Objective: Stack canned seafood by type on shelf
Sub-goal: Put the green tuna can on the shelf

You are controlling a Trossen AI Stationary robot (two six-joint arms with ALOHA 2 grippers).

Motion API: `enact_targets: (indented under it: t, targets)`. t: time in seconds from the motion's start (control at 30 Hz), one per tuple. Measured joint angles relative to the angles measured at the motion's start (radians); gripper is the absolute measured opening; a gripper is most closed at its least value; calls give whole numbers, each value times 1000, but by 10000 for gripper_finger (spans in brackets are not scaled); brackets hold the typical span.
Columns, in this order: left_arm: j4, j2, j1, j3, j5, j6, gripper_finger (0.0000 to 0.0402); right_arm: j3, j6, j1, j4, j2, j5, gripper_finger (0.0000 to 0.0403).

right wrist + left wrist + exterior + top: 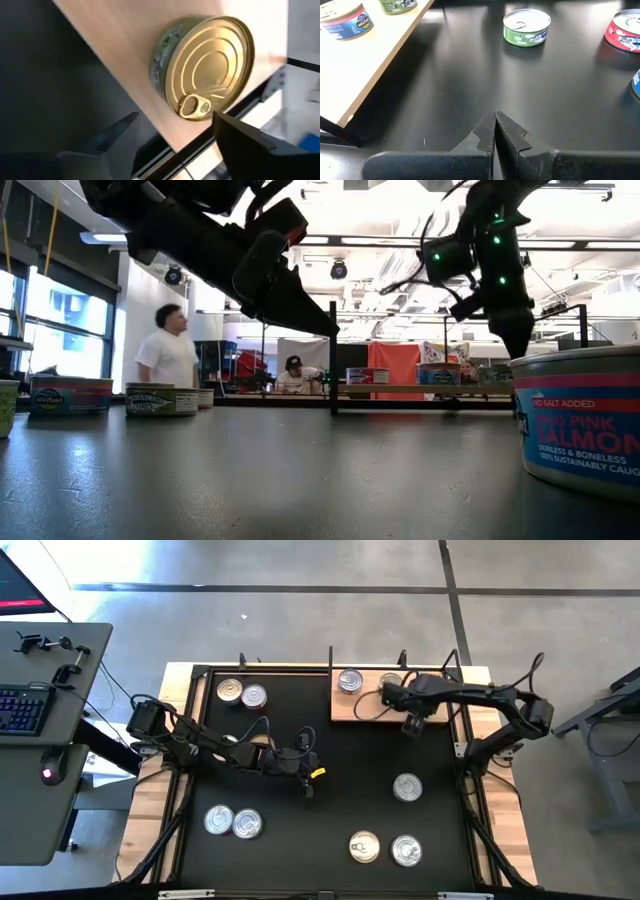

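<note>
Overhead: right gripper (392,692) over shelf (352,710) beside silver-top tin (350,681); left gripper (307,790) mid-table, other tins scattered. Right wrist: fingers (239,137) apart, flanking gold-top tin (205,67) resting on board. Left wrist: fingers (485,131) pressed together, empty.

- A black table top (330,770) is shown, edged by light wooden strips along its sides.
- A light-brown wooden shelf (352,708) is laid flat at the far edge of the table, right of centre.
- On the shelf, a silver-topped can (350,681) is seen; beside it a gold-topped can (207,67) is set near the board's edge.
- Two silver-topped cans (241,693) are placed side by side at the far left of the table.
- Another pair (232,822) is placed at the near left.
- A single can (407,786) is set on the right; a gold-topped can (364,846) and a silver one (406,851) are found nearer the front.
</note>
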Motion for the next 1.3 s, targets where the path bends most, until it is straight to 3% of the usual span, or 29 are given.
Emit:
enact_targets:
  t: [0.13, 0.3, 0.43, 0.63, 0.8, 1.3]
  targets:
    - [0, 0, -5, 0, 0, -11, 1, 66, -66, -70, -7, 0, -66, 168]
    - [0, 0, -8, 0, 0, 7, 1, 86, -108, -201, 73, 3, -229, 67]
    - [14, 0, -5, 0, 0, 7, 1, 48, -117, -265, 142, 9, -240, 8]
    - [23, 0, -5, 0, 0, 9, 1, -19, -113, -306, 229, 4, -226, 18]
    - [24, 0, -5, 0, 0, 8, 1, -28, -104, -330, 265, 8, -88, 3]
    - [23, 0, -6, 0, 0, 7, 1, -30, -172, -406, 354, 9, -92, 0]
